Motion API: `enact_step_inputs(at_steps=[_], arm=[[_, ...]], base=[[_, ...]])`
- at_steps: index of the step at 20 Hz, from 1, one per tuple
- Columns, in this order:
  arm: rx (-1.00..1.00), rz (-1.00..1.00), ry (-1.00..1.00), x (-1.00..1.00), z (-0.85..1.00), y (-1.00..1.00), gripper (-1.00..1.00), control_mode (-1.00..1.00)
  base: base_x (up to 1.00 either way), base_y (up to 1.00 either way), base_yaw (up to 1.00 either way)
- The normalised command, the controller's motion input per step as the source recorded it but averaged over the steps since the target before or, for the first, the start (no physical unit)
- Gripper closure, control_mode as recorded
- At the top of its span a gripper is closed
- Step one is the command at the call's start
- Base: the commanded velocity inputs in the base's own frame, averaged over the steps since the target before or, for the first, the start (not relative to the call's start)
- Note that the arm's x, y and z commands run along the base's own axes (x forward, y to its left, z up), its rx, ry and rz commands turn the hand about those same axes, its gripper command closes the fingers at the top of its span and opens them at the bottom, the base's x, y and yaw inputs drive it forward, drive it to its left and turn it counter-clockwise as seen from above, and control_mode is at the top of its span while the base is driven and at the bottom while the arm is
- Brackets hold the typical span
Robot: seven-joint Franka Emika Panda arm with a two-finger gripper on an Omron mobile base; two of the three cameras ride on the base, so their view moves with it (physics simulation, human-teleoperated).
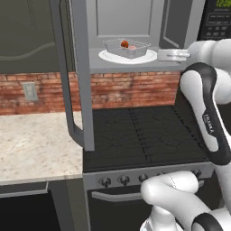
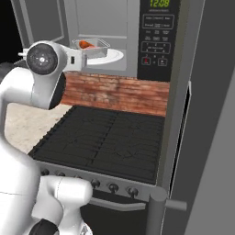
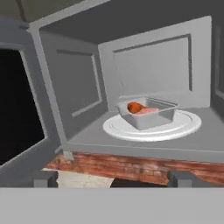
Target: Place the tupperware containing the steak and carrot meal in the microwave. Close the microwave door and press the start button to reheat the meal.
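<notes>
Tupperware (image 3: 146, 113) sits on the white turntable plate (image 3: 183, 127) inside the microwave (image 3: 144, 61), steak and carrot meal (image 3: 139, 108) within, the carrot toward 9 o'clock in the hand view. The claw (image 3: 113, 178) hangs empty just outside the cavity mouth, fingers spread wide. The tub looks light, thin-walled and a little slick; its flared rim would be the place to pinch. What likely wants handling next is the microwave door (image 1: 74, 76), swung open at 9 o'clock: rigid, hinged, best pushed on its flat panel or bar handle (image 1: 67, 90).
</notes>
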Motion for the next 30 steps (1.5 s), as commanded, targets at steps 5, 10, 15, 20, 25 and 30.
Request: enact_step_inputs(at_steps=[5, 10, 15, 20, 25, 30], arm=[[-0.5, 0.23, 0.0, -1.0, 0.08, 0.23, -1.0, -1.0], [-0.43, 0.14, -0.03, -1.0, 0.0, 0.31, -1.0, -1.0], [-0.22, 0.03, -0.15, -0.88, 0.0, 0.29, -1.0, -1.0], [-0.19, 0.0, -0.2, -0.73, 0.0, 0.25, -1.0, -1.0], [-0.23, -0.01, -0.22, -0.38, -0.07, 0.41, -1.0, -1.0], [-0.23, -0.08, -0.19, -0.1, -0.12, 0.51, -1.0, -1.0]], base=[[0.0, 0.0, 0.0], [0.0, 0.0, 0.0], [0.0, 0.0, 0.0], [0.0, 0.0, 0.0], [0.0, 0.0, 0.0], [0.0, 0.0, 0.0]])
